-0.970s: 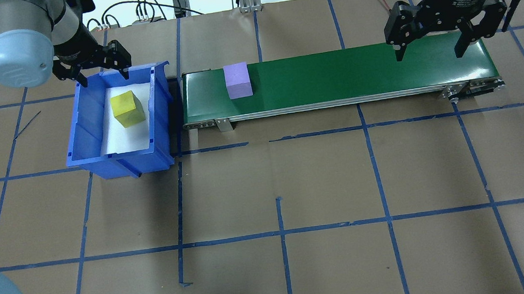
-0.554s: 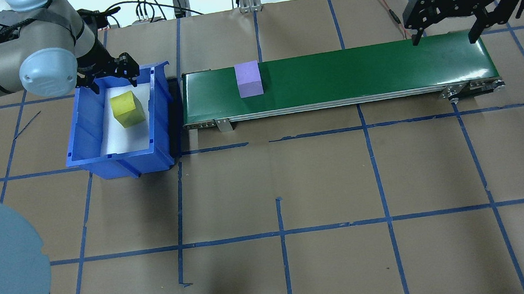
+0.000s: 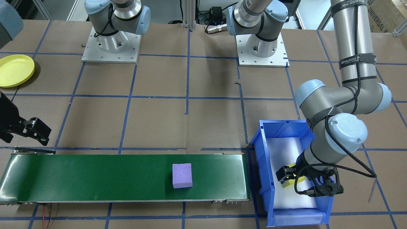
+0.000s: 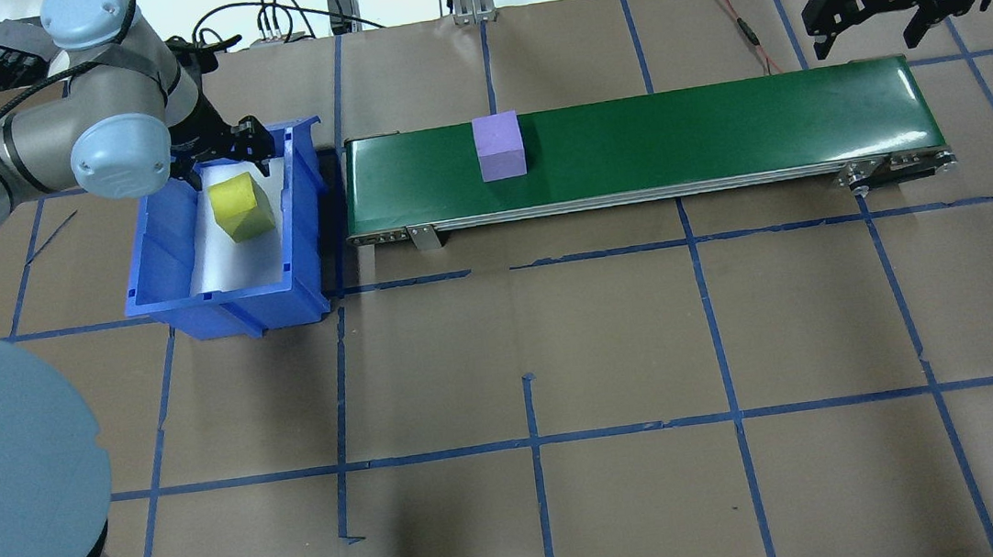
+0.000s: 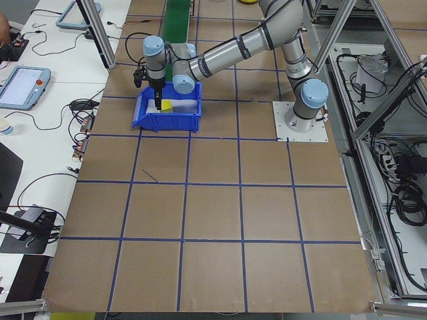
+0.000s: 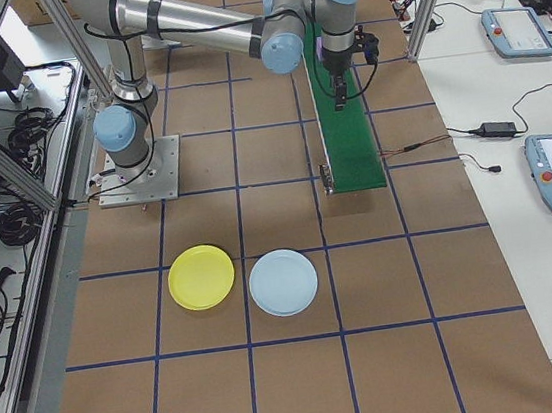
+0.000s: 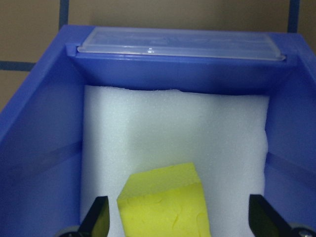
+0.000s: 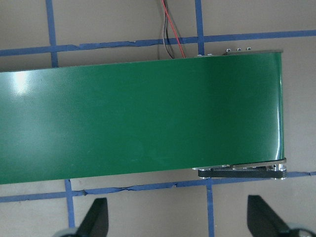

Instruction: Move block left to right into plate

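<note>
A purple block (image 4: 499, 146) (image 3: 182, 175) rides on the green conveyor belt (image 4: 703, 132) (image 3: 89, 176), left of its middle in the overhead view. Inside the blue bin (image 4: 167, 258) (image 3: 263, 165), a yellow block (image 4: 241, 206) (image 7: 165, 202) rests on white foam. My left gripper (image 4: 216, 156) (image 7: 180, 222) hangs open at the bin's far end, its fingers either side of the yellow block's near edge. Above the belt's right end my right gripper (image 4: 872, 31) (image 8: 178, 222) is open and empty. A yellow plate (image 6: 201, 277) (image 3: 14, 70) and a light blue plate (image 6: 283, 282) lie on the table's right part.
The belt's right end (image 8: 237, 113) carries nothing. Red and black wires (image 4: 736, 13) run off behind it. Both arm bases (image 3: 111, 47) (image 3: 262, 51) stand at the robot's side. Brown paper with blue tape lines covers the table (image 4: 526, 386).
The purple block has travelled rightward along the belt. My left gripper has come down over the yellow block in the bin. My right gripper has come down toward the belt's right end.
</note>
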`<action>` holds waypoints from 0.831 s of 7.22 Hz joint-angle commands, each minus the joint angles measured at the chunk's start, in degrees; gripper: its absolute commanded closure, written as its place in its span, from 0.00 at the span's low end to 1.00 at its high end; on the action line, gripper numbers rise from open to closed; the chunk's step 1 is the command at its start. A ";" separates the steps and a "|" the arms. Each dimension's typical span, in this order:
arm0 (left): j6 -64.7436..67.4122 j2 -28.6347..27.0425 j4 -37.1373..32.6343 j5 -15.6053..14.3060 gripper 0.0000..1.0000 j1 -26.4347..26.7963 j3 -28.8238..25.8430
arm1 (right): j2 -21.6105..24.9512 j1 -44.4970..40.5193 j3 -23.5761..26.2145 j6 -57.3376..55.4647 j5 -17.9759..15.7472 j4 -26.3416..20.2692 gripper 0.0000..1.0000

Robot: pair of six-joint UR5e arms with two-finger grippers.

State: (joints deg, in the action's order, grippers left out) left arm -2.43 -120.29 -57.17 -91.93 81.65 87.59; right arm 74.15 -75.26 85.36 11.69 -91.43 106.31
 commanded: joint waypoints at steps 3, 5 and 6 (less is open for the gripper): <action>1.37 -0.12 0.04 -0.09 0.11 -0.97 4.07 | -4.62 2.14 0.25 9.27 2.82 8.00 0.00; 0.50 0.06 0.04 0.17 0.71 -1.14 5.05 | -6.03 2.75 0.86 9.83 13.31 8.21 0.00; 0.41 2.32 -0.31 0.52 0.77 -1.06 3.57 | -7.95 2.76 0.95 10.19 15.56 8.39 0.00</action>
State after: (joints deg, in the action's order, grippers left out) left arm -1.75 -119.76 -57.21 -91.73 80.57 92.09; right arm 68.08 -72.75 86.08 21.24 -80.55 114.35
